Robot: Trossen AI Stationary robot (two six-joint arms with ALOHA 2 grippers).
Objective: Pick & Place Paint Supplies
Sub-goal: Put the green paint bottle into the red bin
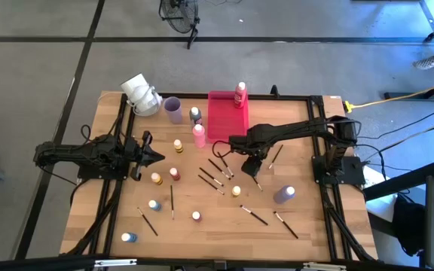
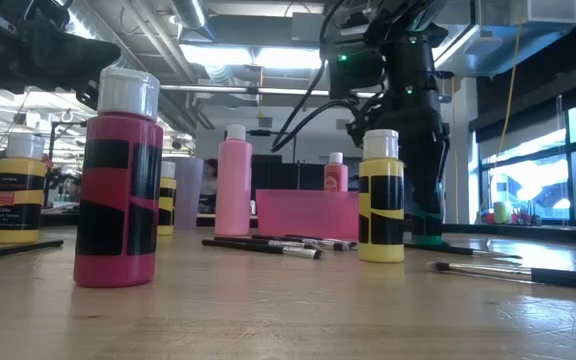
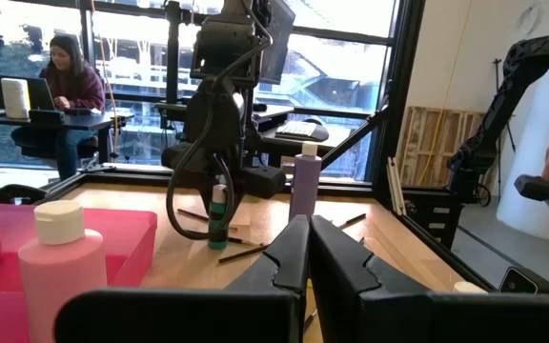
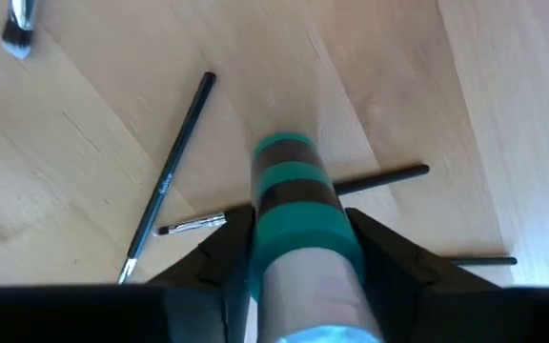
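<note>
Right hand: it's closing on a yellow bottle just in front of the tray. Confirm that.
Wrong colour. The right hand is closing on a green bottle, as the right wrist view shows; it does stand just in front of the tray.

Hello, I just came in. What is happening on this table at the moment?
A two-arm robot is sorting paint supplies scattered over a wooden table. The right gripper is down near the table's middle with its fingers on both sides of a green paint bottle, which stands among loose paintbrushes. The left gripper waits shut at the left side, holding nothing. One red bottle already stands in the pink-red tray; most bottles and brushes are on the table.
</note>
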